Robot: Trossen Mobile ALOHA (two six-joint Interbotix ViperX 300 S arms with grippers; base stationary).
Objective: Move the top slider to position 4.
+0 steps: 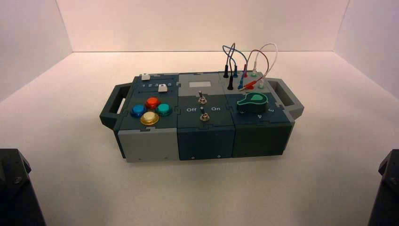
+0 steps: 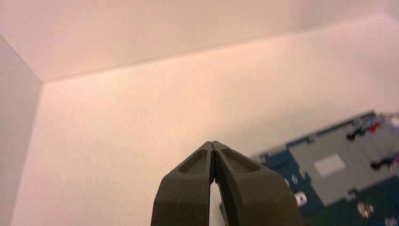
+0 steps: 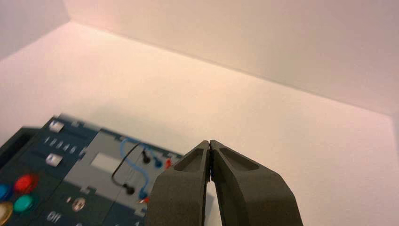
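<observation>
The top slider (image 1: 145, 76) is a tiny white knob at the back left of the box, behind the row of white numerals (image 1: 157, 85). It also shows in the right wrist view (image 3: 56, 125). A second white slider knob (image 1: 163, 88) sits just in front of the row and further right, and the digit 4 is not readable. My left gripper (image 2: 213, 143) is shut and empty, held back over the table to the box's left. My right gripper (image 3: 209, 142) is shut and empty, held back on the box's right. Neither touches the box.
The box (image 1: 146, 143) has four coloured buttons (image 1: 151, 102) at front left, two silver toggle levers (image 1: 201, 99) in the middle, a green dial (image 1: 252, 100) on the right and plugged wires (image 1: 244, 66) at the back. Dark handles (image 1: 112, 106) stick out at both ends. The arm bases (image 1: 14, 188) stand at the front corners.
</observation>
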